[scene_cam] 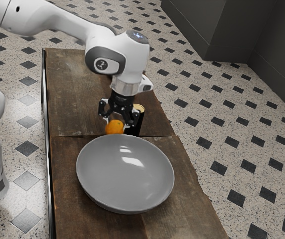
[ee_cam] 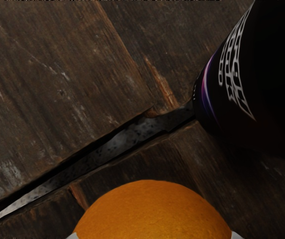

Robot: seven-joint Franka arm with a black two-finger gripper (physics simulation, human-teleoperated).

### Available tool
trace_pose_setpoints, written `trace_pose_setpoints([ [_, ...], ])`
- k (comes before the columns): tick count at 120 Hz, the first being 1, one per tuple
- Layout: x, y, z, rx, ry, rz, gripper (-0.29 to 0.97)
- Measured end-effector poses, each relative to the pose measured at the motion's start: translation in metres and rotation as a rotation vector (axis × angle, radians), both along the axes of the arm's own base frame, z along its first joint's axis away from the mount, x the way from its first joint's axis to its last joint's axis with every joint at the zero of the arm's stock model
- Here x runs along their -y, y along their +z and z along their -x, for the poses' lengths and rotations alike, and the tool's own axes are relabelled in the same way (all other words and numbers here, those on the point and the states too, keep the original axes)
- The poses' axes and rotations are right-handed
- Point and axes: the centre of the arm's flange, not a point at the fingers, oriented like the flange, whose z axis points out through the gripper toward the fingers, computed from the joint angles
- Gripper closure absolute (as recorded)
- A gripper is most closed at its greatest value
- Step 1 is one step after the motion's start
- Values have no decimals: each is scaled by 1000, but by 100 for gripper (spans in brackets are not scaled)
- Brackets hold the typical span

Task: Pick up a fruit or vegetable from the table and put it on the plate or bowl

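Claw [scene_cam: 118, 123] clenched on an orange [scene_cam: 114, 128] at the far rim of the bowl [scene_cam: 125, 174].

Seen from the side of the room, it pinched the fruit from both sides, low over the wooden table [scene_cam: 72, 89], just where the wide grey bowl's edge began. I could not tell whether the orange touched the wood. A dark can [scene_cam: 137, 119] stood upright just beside the claw, toward the exterior view's right. From the hand's own camera, the orange [ee_cam: 152, 211] bulged right beneath the hand, the can [ee_cam: 251, 84] rose close beside it with pale lettering down its side, and a gap between two worn planks [ee_cam: 57, 74] crossed the tabletop just beyond the fruit.
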Motion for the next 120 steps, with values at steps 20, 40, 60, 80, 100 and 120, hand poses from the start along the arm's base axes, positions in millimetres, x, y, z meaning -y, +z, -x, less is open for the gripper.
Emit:
trace_pose_setpoints([
  [20, 0, 20, 2, 14, -3, -9, 56],
  [40, 12, 45, 3, 29, -24, -26, 55],
  [60, 36, 57, 8, 27, -64, -48, 54],
  [80, 105, 77, 12, 64, -169, -52, 52],
  [100, 166, 67, 6, 50, -257, -32, 53],
  [120, 177, 66, 3, 74, -256, 7, 27],
])
